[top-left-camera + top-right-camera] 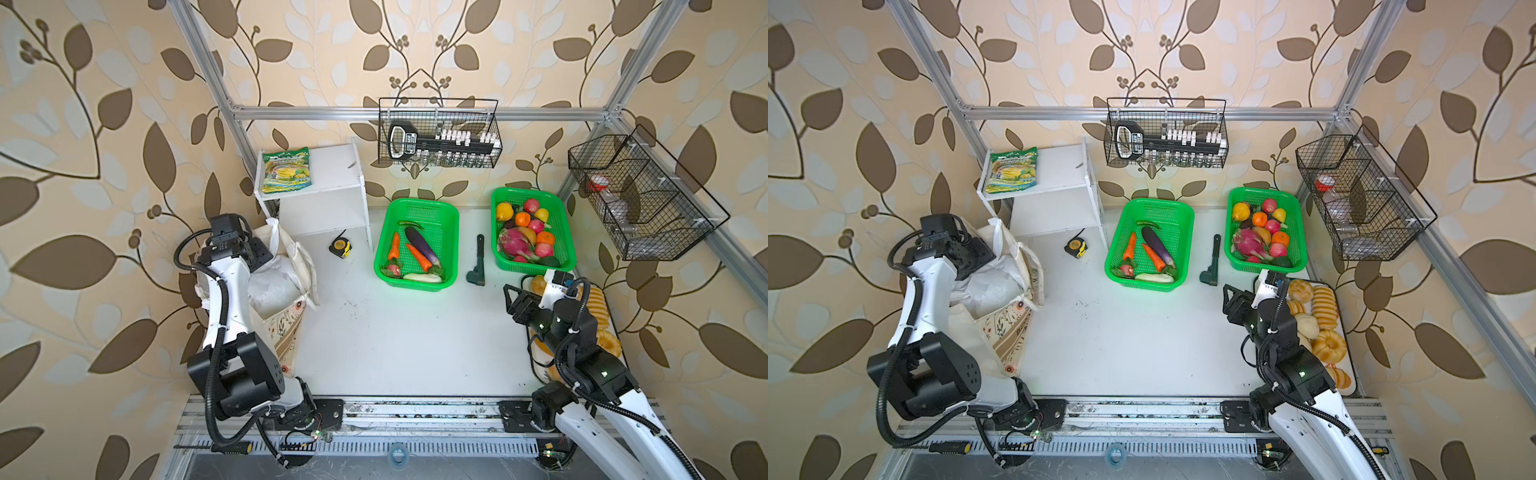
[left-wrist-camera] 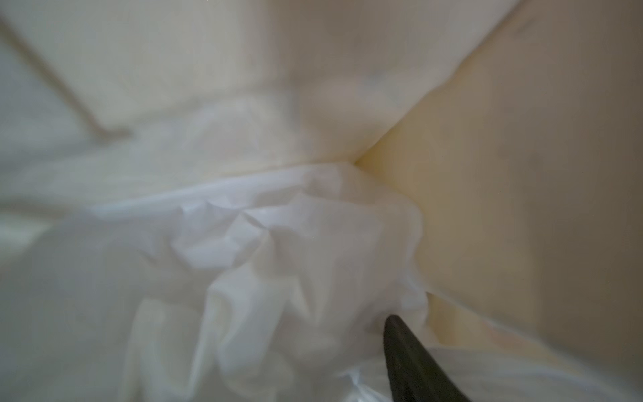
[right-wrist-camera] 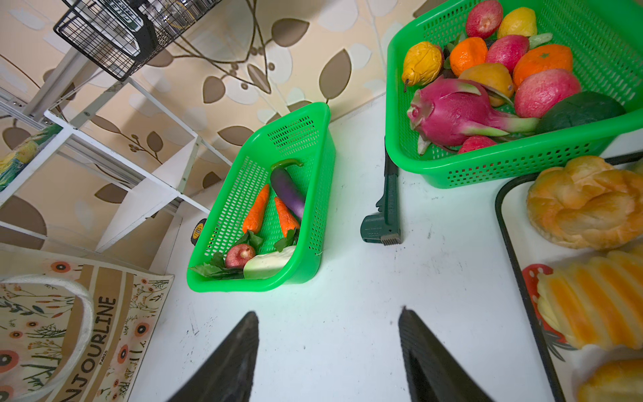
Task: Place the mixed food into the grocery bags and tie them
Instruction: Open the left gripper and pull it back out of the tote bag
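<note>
White plastic bag (image 2: 278,243) lies inside the canvas tote (image 1: 307,266) with the left hand (image 1: 259,253) against it, grip indeterminate; right hand (image 3: 327,311) released above the bench (image 3: 452,278).

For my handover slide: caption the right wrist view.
Open right end effector above the table, facing vegetable basket, fruit basket, bread tray.

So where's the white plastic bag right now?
In both top views the white plastic bag sits inside the cream tote, far left, near the white shelf.
</note>
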Tool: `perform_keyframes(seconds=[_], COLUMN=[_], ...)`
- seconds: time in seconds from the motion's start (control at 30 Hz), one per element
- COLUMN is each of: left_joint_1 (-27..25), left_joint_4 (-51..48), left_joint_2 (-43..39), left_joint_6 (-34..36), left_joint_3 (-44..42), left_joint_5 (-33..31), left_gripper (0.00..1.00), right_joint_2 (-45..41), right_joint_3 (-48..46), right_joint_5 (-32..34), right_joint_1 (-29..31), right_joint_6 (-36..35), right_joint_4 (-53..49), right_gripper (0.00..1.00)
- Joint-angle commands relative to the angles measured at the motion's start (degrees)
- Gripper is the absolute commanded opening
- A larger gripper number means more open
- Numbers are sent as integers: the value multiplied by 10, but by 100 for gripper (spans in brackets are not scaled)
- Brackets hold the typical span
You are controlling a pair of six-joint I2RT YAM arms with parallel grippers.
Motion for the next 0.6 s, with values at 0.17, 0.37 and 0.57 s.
perform_keyframes(seconds=[0.17, 0.37, 0.57], left_joint_1=[7, 7, 5], left_joint_4=[-9, -67, -58], left_joint_2=[18, -32, -116], left_joint_6=[-24, -2, 5], left_joint_3=[-27, 87, 156], left_joint_5=[27, 24, 116], left_gripper=[58, 68, 78], right_joint_2=[-4, -2, -2], right_joint_3=[1, 0, -4], right_joint_5=[2, 1, -1], right_joint_1=[-2, -2, -1], right_joint_6=[3, 4, 5], right_joint_4=[-7, -4, 3], right_gripper=[64, 64, 64])
